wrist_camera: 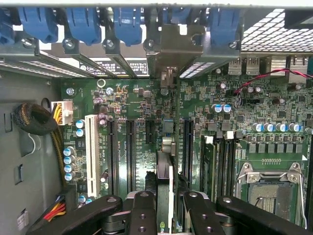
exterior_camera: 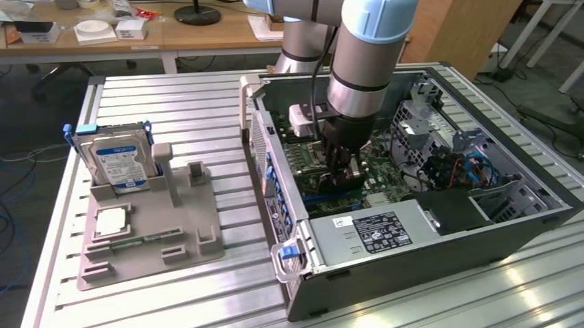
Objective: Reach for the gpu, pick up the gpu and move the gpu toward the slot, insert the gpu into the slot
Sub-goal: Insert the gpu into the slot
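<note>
My gripper [exterior_camera: 340, 176] reaches down inside the open computer case [exterior_camera: 273, 171], just above the green motherboard [exterior_camera: 383, 179]. In the wrist view the gripper [wrist_camera: 166, 215] is shut on the gpu [wrist_camera: 165, 161], which shows edge-on as a thin upright card between the black fingers [wrist_camera: 142, 210]. Its silver end bracket [wrist_camera: 170, 46] lies against the rear opening of the case, among the blue clips [wrist_camera: 83, 22]. The card stands in line with the black expansion slots [wrist_camera: 131, 152], between two of them. The slot beneath it is hidden by the card itself.
A grey holder [exterior_camera: 174, 239] on the slatted table, at the exterior view's left, carries a blue-labelled hard drive [exterior_camera: 117, 160], a processor chip [exterior_camera: 111, 222] and a small memory stick [exterior_camera: 137, 240]. The power supply [exterior_camera: 379, 232], drive cage [exterior_camera: 429, 119] and cables [exterior_camera: 456, 171] crowd the case.
</note>
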`<state>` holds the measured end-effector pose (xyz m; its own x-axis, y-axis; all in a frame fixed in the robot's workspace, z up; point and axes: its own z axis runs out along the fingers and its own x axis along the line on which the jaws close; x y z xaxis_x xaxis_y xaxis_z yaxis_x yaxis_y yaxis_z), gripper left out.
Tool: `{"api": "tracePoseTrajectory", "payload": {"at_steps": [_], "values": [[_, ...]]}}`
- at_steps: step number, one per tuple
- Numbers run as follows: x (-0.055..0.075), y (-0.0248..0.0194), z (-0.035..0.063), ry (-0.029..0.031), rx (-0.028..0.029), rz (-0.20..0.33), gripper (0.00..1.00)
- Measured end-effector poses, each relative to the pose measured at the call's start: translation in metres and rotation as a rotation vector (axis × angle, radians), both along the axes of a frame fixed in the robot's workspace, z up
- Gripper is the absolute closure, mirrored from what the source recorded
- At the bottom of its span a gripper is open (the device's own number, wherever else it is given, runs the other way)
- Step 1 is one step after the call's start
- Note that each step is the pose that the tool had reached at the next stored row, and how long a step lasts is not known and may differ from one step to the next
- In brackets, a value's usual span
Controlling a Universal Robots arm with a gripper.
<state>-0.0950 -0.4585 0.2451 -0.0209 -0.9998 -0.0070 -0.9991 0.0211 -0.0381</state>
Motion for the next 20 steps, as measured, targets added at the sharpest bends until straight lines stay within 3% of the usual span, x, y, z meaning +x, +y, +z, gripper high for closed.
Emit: {"api": "tracePoseTrajectory", "payload": {"at_steps": [20], "values": [[-0.0007, 0.0012, -0.0035, 0.0001, 0.0008, 0.002, 0.74]]}}
